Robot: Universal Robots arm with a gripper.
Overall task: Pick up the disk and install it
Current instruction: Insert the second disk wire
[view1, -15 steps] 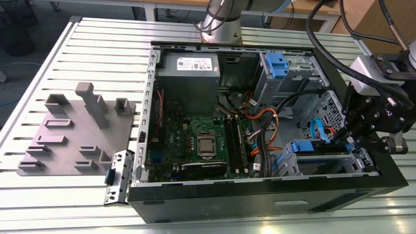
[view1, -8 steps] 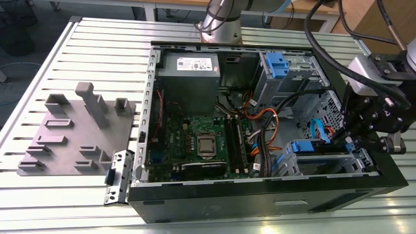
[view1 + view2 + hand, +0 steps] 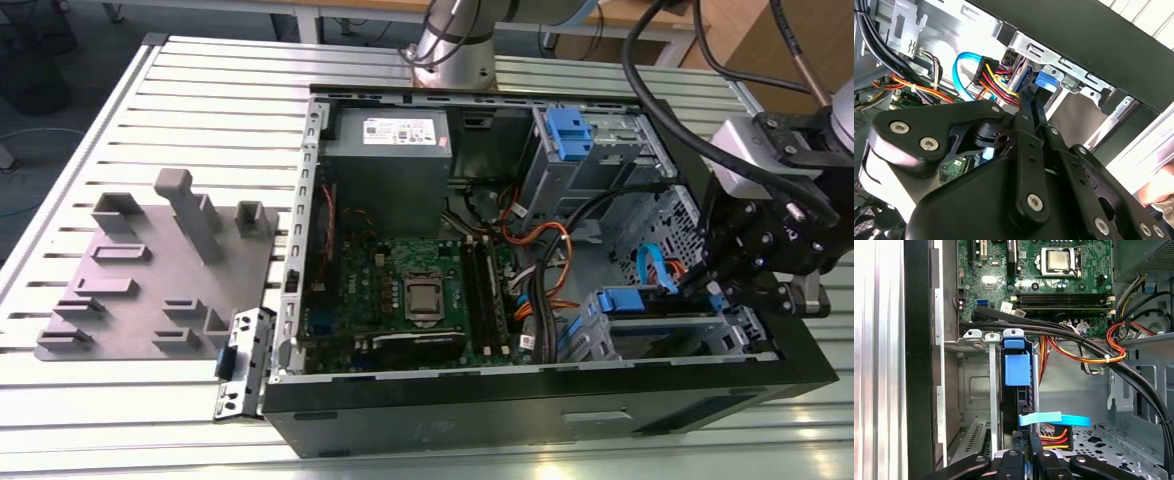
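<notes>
Disk (image 3: 1016, 390) stands on edge in the metal drive cage (image 3: 667, 335) at the near right corner of the open computer case (image 3: 534, 400), as the exterior view shows that corner. In the first wrist view its dark body runs down into one slot of the cage, with the blue carrier tab (image 3: 1017, 369) at its exposed end and the white clips of the neighbouring slots just beside it. A flat blue data cable (image 3: 1054, 418) crosses near the disk, and red, yellow and black power wires (image 3: 1056, 437) plug in close to it.

Judging by that, the pick-up is done and the disk is largely in its bay. Whether it is pushed fully home and latched I cannot tell.

The gripper (image 3: 727, 290) hangs over the cage, at the case's right side, its black linkage pointing down into the bay. In the second wrist view the thin black fingers (image 3: 1029, 107) are drawn close together and reach toward the blue carrier end (image 3: 1046, 82); they look pinched on or just at the disk's edge, but the contact itself is hidden, so I cannot say for certain that they grip it.

Farther in, the green motherboard (image 3: 414, 290) lies flat in the case. Beyond it sits the grey power supply (image 3: 390, 140) in the far left corner, and a second blue-fronted drive bay (image 3: 567, 135) to its right. Left of the case, a grey fixture plate (image 3: 147, 270) rests on the slatted table (image 3: 80, 150).
</notes>
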